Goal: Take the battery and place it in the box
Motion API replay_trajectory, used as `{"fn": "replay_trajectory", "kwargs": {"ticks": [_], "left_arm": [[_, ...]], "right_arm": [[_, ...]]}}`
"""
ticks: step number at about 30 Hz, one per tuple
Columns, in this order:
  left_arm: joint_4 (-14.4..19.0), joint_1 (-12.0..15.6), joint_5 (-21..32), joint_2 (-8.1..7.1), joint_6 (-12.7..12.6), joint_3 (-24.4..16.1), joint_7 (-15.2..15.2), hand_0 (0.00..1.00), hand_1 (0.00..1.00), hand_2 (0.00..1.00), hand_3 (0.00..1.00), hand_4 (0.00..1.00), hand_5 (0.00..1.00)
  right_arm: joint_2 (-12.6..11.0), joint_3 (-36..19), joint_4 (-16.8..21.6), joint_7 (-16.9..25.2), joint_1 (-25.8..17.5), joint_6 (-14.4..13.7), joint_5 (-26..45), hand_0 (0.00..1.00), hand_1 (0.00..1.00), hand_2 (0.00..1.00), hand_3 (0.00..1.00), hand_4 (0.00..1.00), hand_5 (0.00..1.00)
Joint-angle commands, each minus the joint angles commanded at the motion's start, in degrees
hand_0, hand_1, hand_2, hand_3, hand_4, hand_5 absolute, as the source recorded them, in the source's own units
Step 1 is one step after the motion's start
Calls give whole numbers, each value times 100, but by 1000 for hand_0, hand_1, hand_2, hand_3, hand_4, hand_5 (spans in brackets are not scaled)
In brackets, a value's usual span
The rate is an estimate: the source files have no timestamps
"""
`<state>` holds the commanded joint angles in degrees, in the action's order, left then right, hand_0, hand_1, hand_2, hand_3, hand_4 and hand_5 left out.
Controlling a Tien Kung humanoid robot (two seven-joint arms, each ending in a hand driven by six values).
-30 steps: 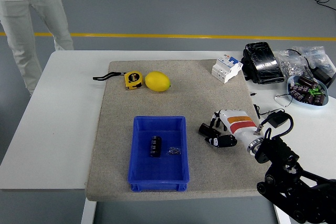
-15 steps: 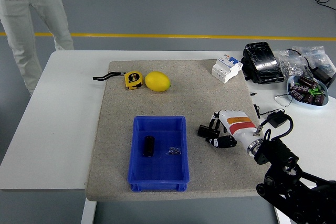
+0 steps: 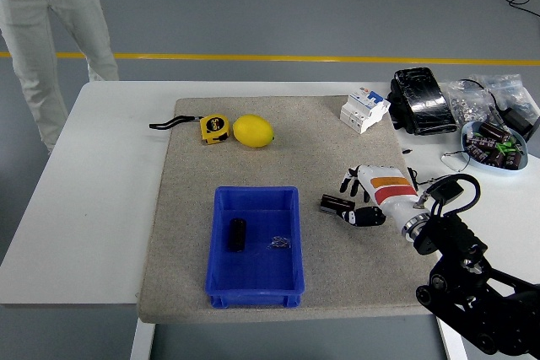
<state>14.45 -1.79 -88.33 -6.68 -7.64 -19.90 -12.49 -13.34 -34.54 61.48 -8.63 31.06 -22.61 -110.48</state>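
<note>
A dark cylindrical battery (image 3: 238,234) lies inside the blue box (image 3: 254,289), left of the box's middle. Beside it in the box lies a small metal piece (image 3: 279,243). My right hand (image 3: 345,206), white with black fingers and an orange stripe, hovers over the mat to the right of the box. Its fingers are spread and hold nothing. The left arm does not show.
A yellow tape measure (image 3: 213,127) and a lemon (image 3: 252,131) lie at the mat's far side. A white circuit breaker (image 3: 364,110), a black wrapped pack (image 3: 421,100) and a bowl of parts (image 3: 494,144) stand at the right. A person's legs (image 3: 51,31) are beyond the far left corner.
The battery rolled a little to the left inside the box and came to rest. My right hand drew back slightly to the right, away from the box.
</note>
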Motion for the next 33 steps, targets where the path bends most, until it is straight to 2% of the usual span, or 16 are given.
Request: {"fn": "replay_trajectory", "kwargs": {"ticks": [8,9,10,15,16,21,22,33], "left_arm": [[-2,-8,10,0,7,9,10,722,702,745,675,709,672],[-1,-10,4,0,11,6,10,722,702,745,675,709,672],[-1,-12,-3,1,14,3,9,722,703,744,677,708,670],[-1,-12,3,-1,12,10,13,722,703,744,677,708,670],[-1,-13,1,-1,13,9,13,722,703,743,677,709,674],[1,-15,1,-5,10,13,14,722,703,743,677,709,674],[1,-16,0,-7,10,12,14,722,702,742,678,707,670],[0,-30,-25,-12,9,2,6,722,701,741,678,708,670]], "right_arm": [[-29,-26,34,-2,-31,31,26,135,301,421,482,860,167],[-26,-26,45,4,-37,54,45,135,301,421,482,860,167],[-22,-25,57,14,-41,83,74,149,315,431,497,901,133],[8,26,34,32,-6,271,252,149,315,431,497,901,133],[16,45,6,31,8,294,284,317,439,545,521,812,289],[41,148,-78,21,66,340,367,317,439,545,521,812,289],[44,171,-88,18,80,337,376,400,468,582,526,813,282],[97,346,-138,1,168,383,374,406,473,586,524,802,275]]}}
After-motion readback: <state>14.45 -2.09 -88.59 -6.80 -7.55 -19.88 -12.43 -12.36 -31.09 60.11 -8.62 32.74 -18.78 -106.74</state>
